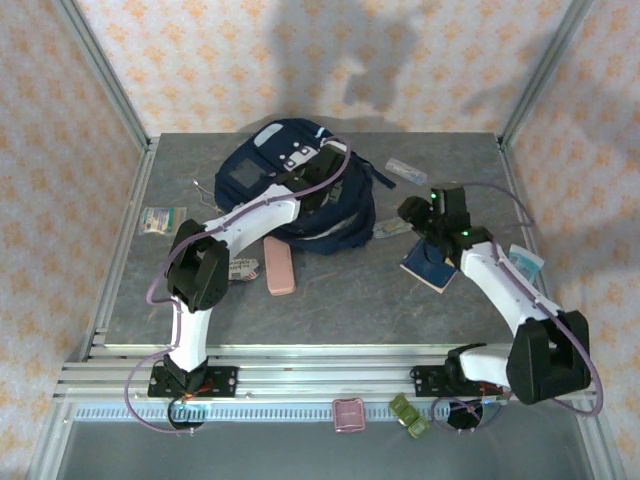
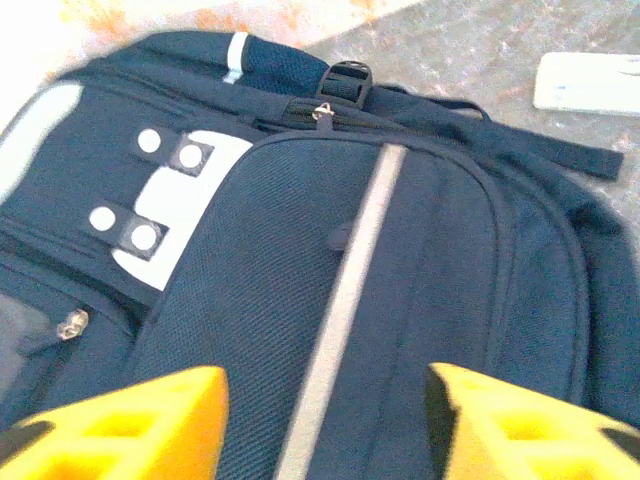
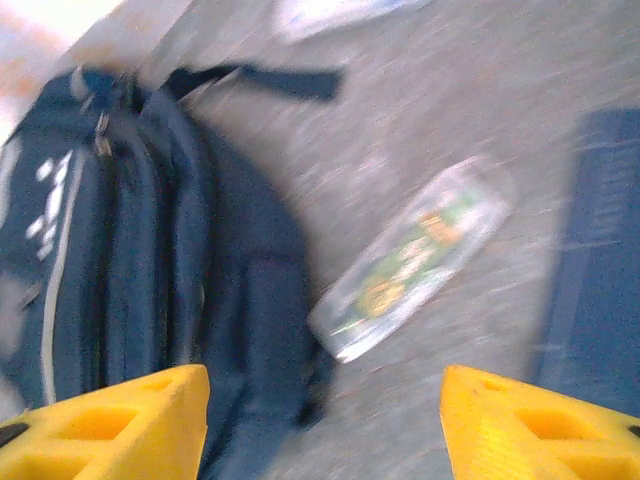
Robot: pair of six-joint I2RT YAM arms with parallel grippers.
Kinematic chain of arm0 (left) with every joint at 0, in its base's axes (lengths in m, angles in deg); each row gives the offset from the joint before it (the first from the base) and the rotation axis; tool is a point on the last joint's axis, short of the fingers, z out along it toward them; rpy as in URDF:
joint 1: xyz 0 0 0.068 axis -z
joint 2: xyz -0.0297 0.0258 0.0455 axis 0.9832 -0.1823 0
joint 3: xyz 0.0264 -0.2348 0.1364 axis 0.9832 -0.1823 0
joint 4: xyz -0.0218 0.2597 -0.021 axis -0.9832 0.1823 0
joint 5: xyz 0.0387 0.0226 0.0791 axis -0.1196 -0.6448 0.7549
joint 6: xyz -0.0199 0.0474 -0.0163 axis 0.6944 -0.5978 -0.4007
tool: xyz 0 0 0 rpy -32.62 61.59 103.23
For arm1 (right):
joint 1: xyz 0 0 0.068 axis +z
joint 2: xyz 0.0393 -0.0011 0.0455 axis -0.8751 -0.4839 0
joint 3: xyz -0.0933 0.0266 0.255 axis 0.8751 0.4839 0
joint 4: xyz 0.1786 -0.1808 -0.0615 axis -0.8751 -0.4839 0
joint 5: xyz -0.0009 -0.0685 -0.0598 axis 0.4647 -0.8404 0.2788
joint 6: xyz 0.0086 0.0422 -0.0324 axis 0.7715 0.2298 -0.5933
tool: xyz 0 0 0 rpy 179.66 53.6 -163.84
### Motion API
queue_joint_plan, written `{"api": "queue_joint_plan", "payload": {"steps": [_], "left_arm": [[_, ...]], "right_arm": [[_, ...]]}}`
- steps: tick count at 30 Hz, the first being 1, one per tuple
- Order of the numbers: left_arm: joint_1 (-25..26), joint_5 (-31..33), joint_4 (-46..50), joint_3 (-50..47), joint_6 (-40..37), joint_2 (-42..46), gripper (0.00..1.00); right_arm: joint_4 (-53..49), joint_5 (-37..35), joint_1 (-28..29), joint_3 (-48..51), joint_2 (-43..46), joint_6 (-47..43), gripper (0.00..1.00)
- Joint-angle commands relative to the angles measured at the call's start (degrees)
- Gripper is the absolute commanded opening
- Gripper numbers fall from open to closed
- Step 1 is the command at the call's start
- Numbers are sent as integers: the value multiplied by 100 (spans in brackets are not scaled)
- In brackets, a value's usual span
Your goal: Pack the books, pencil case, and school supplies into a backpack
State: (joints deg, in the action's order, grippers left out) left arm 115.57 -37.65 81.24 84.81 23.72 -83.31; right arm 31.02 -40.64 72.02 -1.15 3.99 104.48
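As things lie, target: clear packet point(image 3: 415, 255) just beside the backpack point(image 3: 150, 230), long axis slanting away.
Nearer arm: your right pincer point(image 3: 322, 400), released.
Left pincer point(image 2: 325, 400): released over backpack.

No lettering can be read anywhere on the table. The clear packet point(image 3: 410, 260) lying just beside the backpack point(image 3: 150, 250) carries green and orange print, too blurred in the right wrist view to make out a word. The white patches point(image 2: 170, 215) on the backpack's front pocket bear round studs but no legible brand. From above, the white printed packet point(image 1: 240, 268) and the greenish-white flat packet point(image 1: 160, 220) show markings too small to read.
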Motion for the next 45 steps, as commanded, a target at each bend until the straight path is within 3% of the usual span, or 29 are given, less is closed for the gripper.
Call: {"api": "queue_joint_plan", "payload": {"steps": [1, 10, 15, 21, 27, 33, 39, 45], "left_arm": [[143, -493, -226, -410, 572, 473, 62], [611, -2099, -1478, -2298, 1650, 1570, 64], [790, -2456, -1922, -2968, 2009, 1602, 64], [1004, -2657, -1917, -2925, 2032, 1270, 65], [1270, -2887, -1556, -2321, 1819, 632, 66], [1488, -3037, -1251, -1695, 1678, -121, 68], [1502, -3012, -1058, -1203, 1600, -732, 69], [1506, -2866, -884, -824, 1514, -1137, 69]], "right_arm": [[-505, -905, -139, 341, -216, -134, 61], [215, -86, 64, 1124, -839, 66, 56], [402, 406, 732, 1634, -605, 525, 55], [222, 607, 1400, 1848, 145, 964, 54], [-1246, -597, 1132, 1357, 1395, 1078, 68], [-1774, -800, 249, 1691, 1595, 852, 67], [-1026, -660, 117, 2131, 1032, 829, 56], [-725, -509, 125, 2331, 497, 813, 26]]}}
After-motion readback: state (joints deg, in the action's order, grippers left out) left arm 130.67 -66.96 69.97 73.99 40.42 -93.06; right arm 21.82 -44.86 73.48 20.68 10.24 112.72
